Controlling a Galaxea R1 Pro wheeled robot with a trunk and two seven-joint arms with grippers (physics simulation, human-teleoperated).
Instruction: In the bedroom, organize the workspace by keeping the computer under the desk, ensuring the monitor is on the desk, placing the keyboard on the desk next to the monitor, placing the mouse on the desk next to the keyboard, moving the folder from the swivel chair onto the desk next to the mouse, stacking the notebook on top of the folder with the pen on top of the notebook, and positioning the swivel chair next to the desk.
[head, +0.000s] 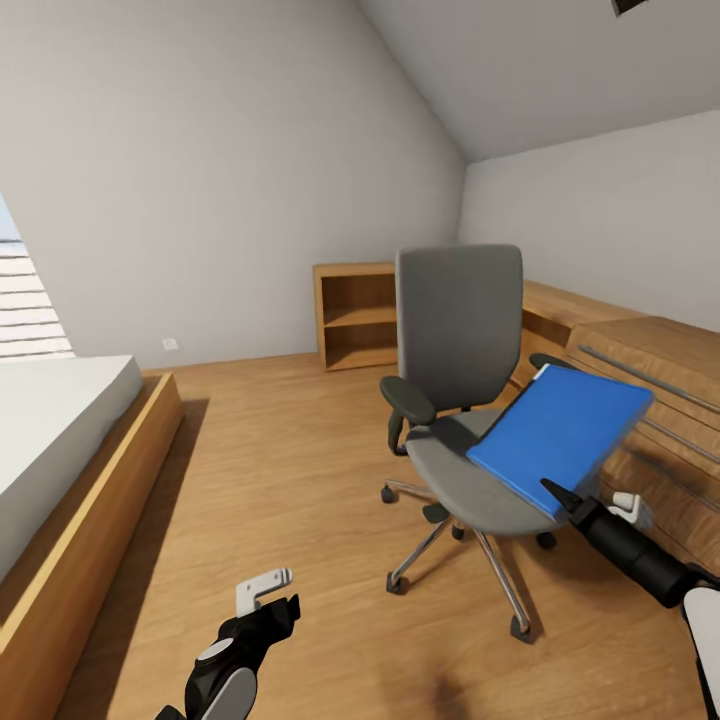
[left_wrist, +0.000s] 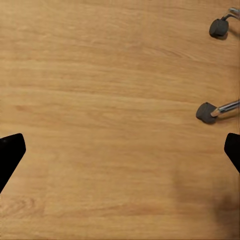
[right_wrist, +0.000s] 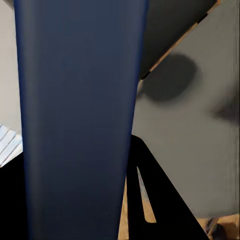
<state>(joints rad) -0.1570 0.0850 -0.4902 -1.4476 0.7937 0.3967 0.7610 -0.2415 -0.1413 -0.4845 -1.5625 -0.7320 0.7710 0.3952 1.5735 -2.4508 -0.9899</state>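
Where floor (head: 280, 440) spreads, swivel chair (head: 460, 330) stands.

Seen from my right wrist camera, the blue folder (right_wrist: 80, 120) ran as a broad dark-blue band along the line of the right gripper (right_wrist: 100, 200), one black finger (right_wrist: 160, 200) showing beside its edge. Beyond it lay the swivel chair (right_wrist: 195, 135)'s grey seat, a dark armrest (right_wrist: 170, 77) and slivers of wooden floor (right_wrist: 148, 212).
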